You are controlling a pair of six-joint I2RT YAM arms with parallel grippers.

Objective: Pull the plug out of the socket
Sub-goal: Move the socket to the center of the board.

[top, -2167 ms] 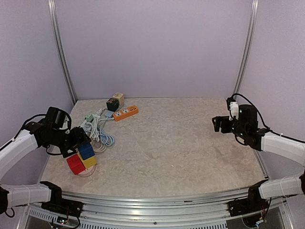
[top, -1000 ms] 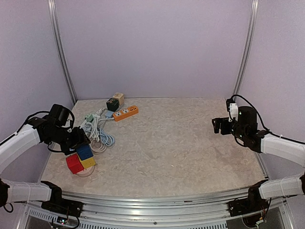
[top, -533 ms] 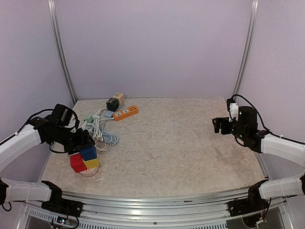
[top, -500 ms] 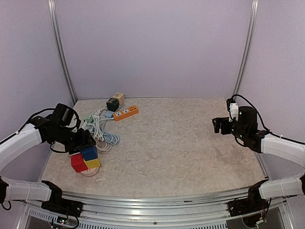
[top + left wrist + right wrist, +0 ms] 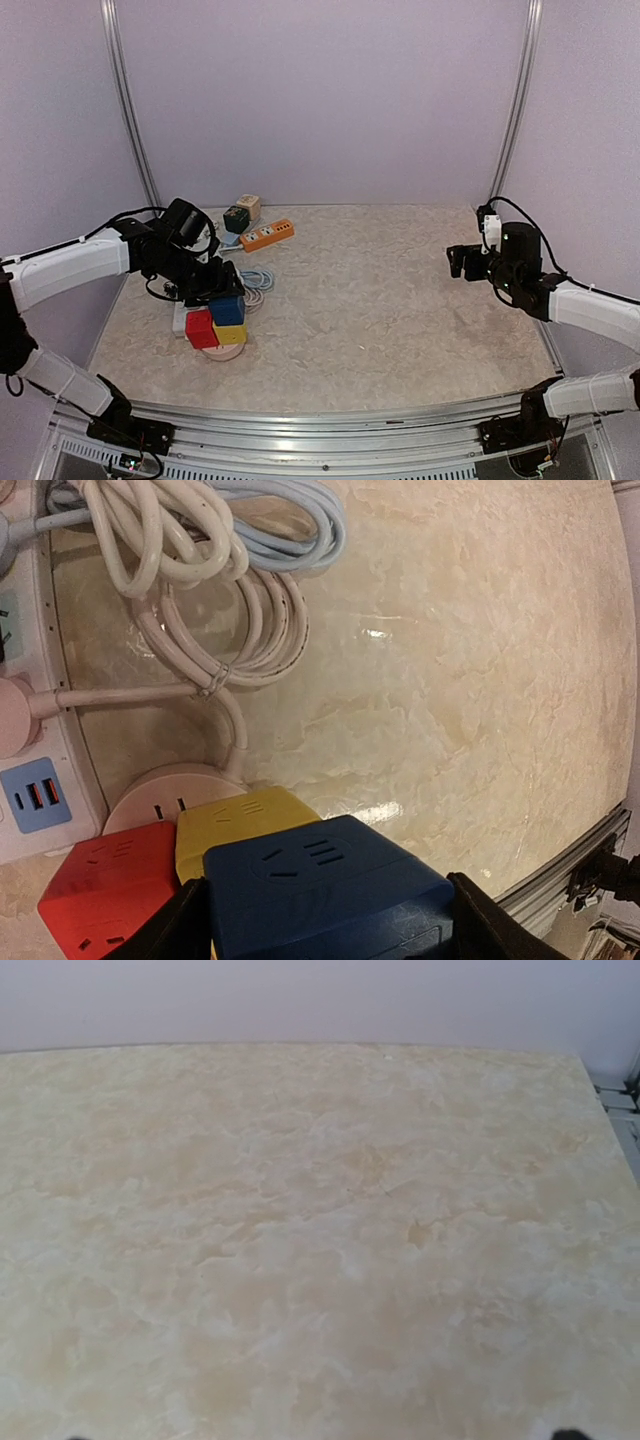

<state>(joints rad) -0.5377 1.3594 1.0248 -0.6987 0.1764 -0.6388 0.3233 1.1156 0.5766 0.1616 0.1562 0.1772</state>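
My left gripper (image 5: pixel 325 920) is shut on a blue cube socket (image 5: pixel 320 880), one finger on each side. The blue cube joins a yellow cube (image 5: pixel 235 820) and a red cube (image 5: pixel 105 885) on a round pale base (image 5: pixel 150 795). In the top view the cluster (image 5: pixel 222 322) stands left of centre under the left gripper (image 5: pixel 215 287). The base's white cord ends in a pink plug (image 5: pixel 14 715) in a white power strip (image 5: pixel 45 750). My right gripper (image 5: pixel 456 262) hovers at the right, open and empty; only its fingertips (image 5: pixel 565 1433) show in the right wrist view.
Coiled white and light-blue cables (image 5: pixel 200 560) lie just behind the cubes. An orange power strip (image 5: pixel 266 235), a dark green cube (image 5: pixel 236 218) and a beige cube (image 5: pixel 249 206) sit at the back left. The table's front edge rail (image 5: pixel 330 415) runs below.
My left arm has moved right and toward the centre, now shut on the blue cube, dragging the cube cluster, white strip and cables with it. The right arm has not moved.
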